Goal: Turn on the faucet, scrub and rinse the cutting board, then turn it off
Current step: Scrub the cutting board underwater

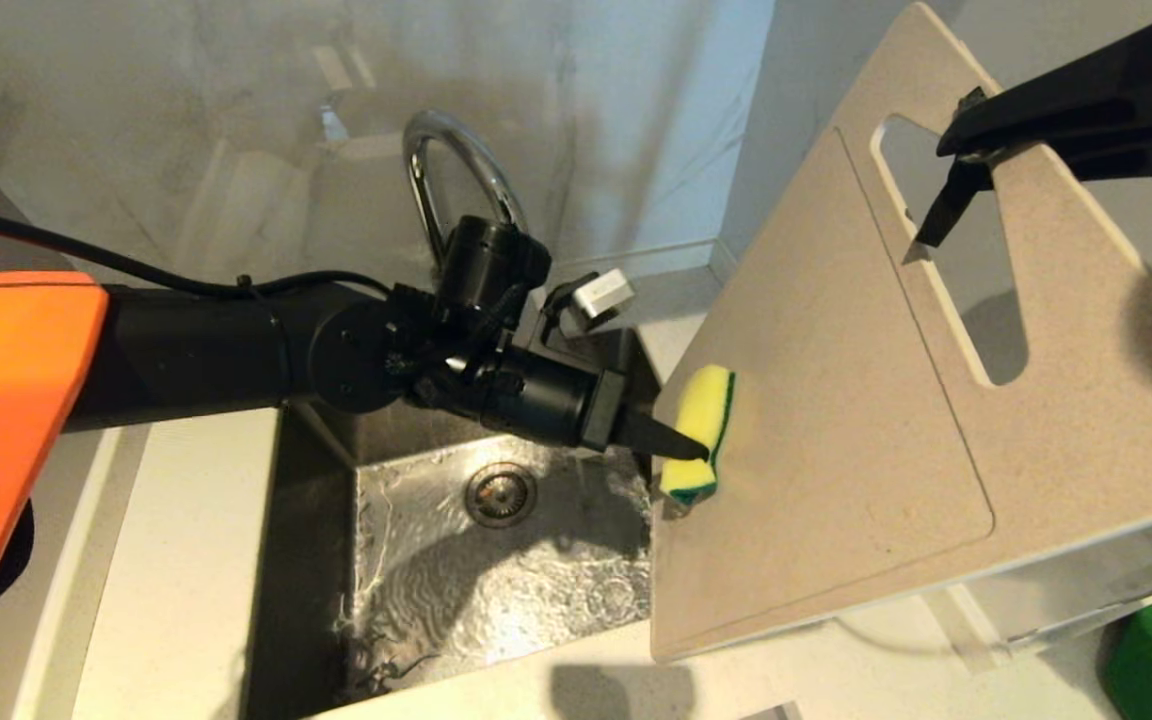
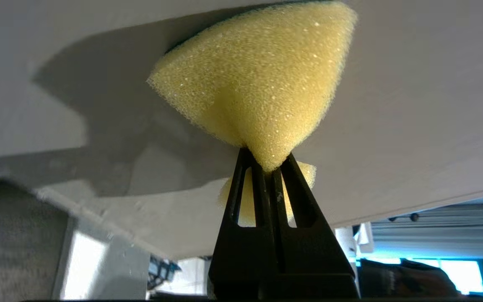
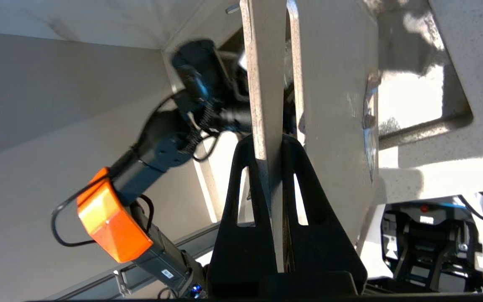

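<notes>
Filling the right half of your head view, the board (image 1: pixel 836 400) stands tilted over the right rim of the sink (image 1: pixel 496 560), its slot handle toward the upper right of the frame and its lower left corner hanging above the basin. Your surface (image 1: pixel 186 540) runs pale along the left and bottom edges of the frame around the steel basin, which lies at lower centre with wet, rippled water on its floor around the drain (image 1: pixel 501 493).

Your left arm (image 1: pixel 236 345) reaches in from the left edge across the middle of the frame, in front of the faucet (image 1: pixel 456 170), whose chrome arch shows at upper centre against the back wall.

Your right hand (image 3: pixel 277 144) comes in from the upper right corner of the head view and is clamped on the board's edge beside the slot; the wrist view shows both fingers pinching the thin edge between them.

Your left hand (image 1: pixel 691 450) sits at centre, closed tight on the sponge (image 1: pixel 701 430), which is squeezed to a waist between the fingers. The sponge's green side is pressed against the board's face near its left edge.
</notes>
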{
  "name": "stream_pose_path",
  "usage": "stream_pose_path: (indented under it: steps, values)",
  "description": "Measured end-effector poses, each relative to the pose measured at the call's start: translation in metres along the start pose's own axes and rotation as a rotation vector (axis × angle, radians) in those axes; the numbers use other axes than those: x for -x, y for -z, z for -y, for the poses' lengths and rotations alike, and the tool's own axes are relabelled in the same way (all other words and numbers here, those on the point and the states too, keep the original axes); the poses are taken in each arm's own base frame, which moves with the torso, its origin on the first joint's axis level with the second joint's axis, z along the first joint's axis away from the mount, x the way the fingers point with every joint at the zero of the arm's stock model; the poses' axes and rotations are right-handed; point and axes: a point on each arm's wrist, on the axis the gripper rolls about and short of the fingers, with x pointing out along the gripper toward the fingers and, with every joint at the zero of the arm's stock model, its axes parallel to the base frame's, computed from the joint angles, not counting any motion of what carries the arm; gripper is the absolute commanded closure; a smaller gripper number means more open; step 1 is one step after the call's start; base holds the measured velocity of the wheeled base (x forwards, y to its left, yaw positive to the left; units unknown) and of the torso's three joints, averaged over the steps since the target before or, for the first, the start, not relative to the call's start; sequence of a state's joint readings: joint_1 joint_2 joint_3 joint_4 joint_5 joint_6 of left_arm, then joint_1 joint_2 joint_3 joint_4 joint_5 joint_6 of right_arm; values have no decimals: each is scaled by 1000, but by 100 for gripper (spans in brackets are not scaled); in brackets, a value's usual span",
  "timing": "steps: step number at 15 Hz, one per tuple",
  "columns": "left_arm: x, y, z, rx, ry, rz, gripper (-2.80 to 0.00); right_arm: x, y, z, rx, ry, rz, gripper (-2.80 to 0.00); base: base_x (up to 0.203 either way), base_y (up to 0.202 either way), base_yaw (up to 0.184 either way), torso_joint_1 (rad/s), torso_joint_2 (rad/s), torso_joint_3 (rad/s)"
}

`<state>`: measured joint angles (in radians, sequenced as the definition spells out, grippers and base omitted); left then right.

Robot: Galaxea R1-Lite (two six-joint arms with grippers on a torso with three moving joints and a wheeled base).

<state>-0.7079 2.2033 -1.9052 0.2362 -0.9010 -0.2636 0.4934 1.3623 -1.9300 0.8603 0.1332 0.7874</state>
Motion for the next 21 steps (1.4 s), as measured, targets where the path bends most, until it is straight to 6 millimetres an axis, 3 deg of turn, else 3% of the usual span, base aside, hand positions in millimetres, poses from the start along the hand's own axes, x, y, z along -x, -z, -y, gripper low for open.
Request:
stream_pose_path:
  steps: [6,12,14,21]
  values:
    - [21,35,-19,127,-69,-47,0,-7,-4,-3,4,-23,23,0,0,0,0,0,0,0]
    - [49,95,-30,203,-122,-49,0,-20,-6,-2,3,-15,13,0,0,0,0,0,0,0]
    - [62,95,-16,176,-149,2,0,-24,-6,-2,1,-9,7,0,0,0,0,0,0,0]
    - [114,56,62,69,-199,198,0,-37,-6,1,-3,11,-16,0,0,0,0,0,0,0]
